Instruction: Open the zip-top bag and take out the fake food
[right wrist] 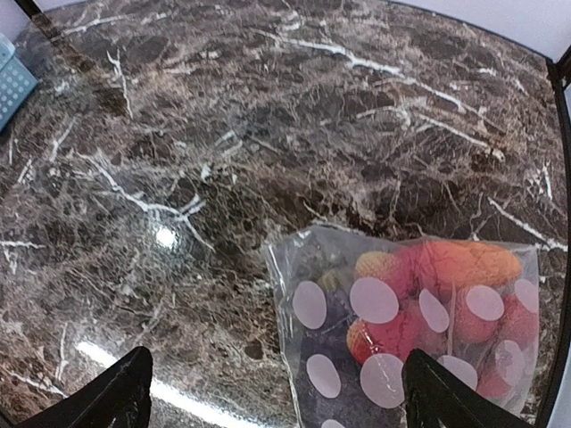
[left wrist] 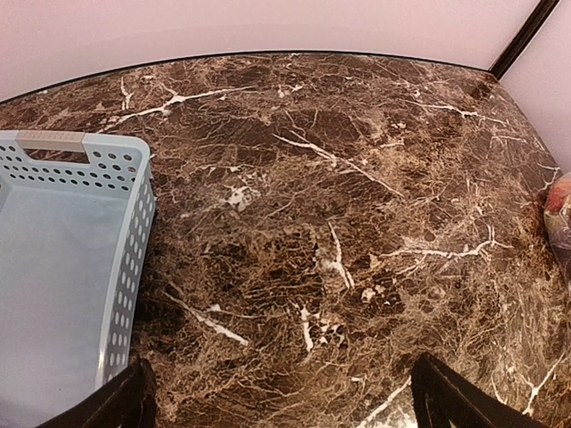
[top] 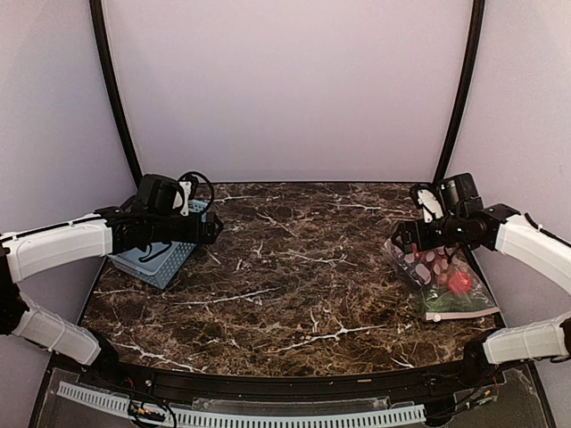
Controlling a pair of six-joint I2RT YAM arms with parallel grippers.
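Right tool (top: 399,239) gapes wide and empty above the zip-top bag (right wrist: 406,330) (white-spotted) of fake food (right wrist: 464,263); left tool (top: 212,230), equally wide and empty, hangs by the basket (left wrist: 125,259).

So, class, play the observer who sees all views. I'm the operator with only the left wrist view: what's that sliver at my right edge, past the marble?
Observer: The zip-top bag, clear with white dots, lying on the table's right side.
Operator: Anything inside?
Observer: Yes, the fake food: red, orange and dark purple pieces.
Operator: And the right claw?
Observer: It hovers above the bag, open, holding nothing.
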